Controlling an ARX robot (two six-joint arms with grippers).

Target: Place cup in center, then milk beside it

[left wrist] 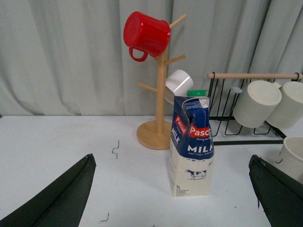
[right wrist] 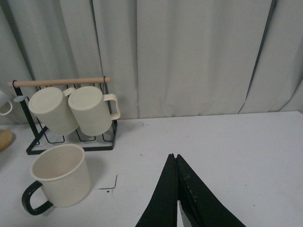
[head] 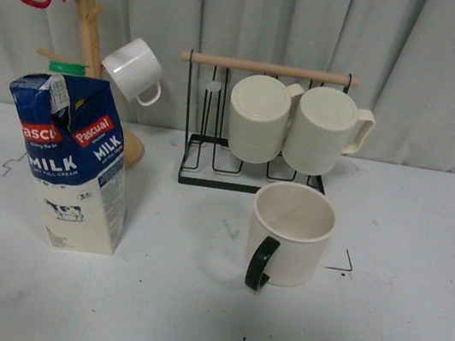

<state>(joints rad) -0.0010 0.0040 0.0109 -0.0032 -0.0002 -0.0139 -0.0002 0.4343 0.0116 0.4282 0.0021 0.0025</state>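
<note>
Two empty claws: my left claw (left wrist: 171, 158), spread wide, faces the milk (head: 71, 172) standing left on the table (head: 409, 338), a tippy carton I'd squeeze mid-body, and my right claw (right wrist: 173, 158), pinched together, is near the upright cup (head: 291, 232) before the rack (head: 269, 69), hard and slick, likely best taken by its rim.

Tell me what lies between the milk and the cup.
Nothing stands there. The front view shows only bare table between the milk and the cup.
</note>
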